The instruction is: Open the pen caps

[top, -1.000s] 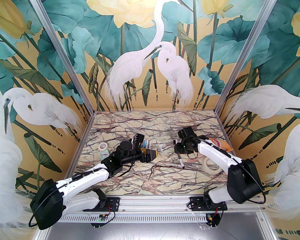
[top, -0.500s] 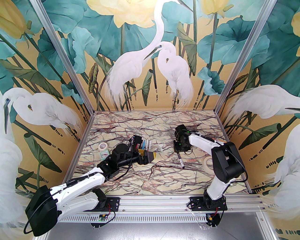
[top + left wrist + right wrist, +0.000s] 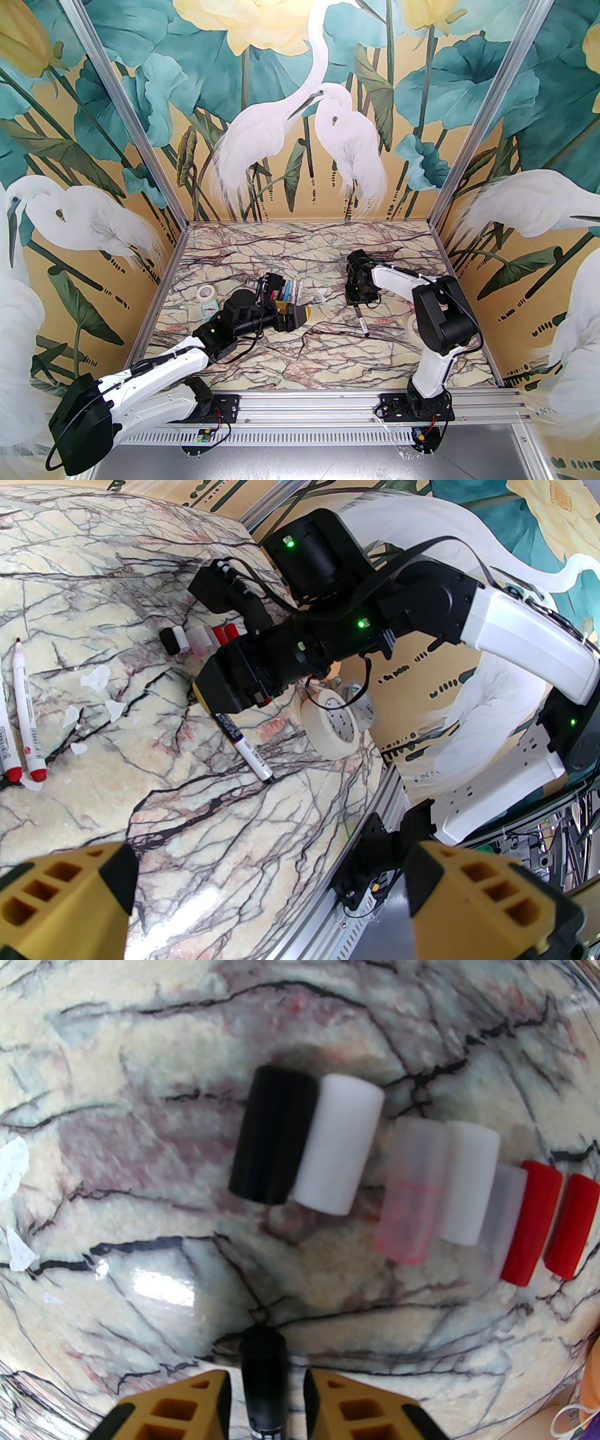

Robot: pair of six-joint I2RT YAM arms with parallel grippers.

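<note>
Pen caps [image 3: 412,1189] are laid side by side on the marble table [image 3: 140,1100], loose, probably to keep them together. The end of a black marker [image 3: 243,745] is straddled by the right gripper [image 3: 266,1377], fingers narrow with slim gaps showing. The left gripper [image 3: 271,859] is held wide and empty, likely to brace the barrel.

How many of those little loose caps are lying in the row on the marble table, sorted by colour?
Black plastic cap: 1
White plastic caps: 2
See-through pink plastic cap: 1
See-through grey plastic cap: 1
Red plastic caps: 2
Total: 7
</note>
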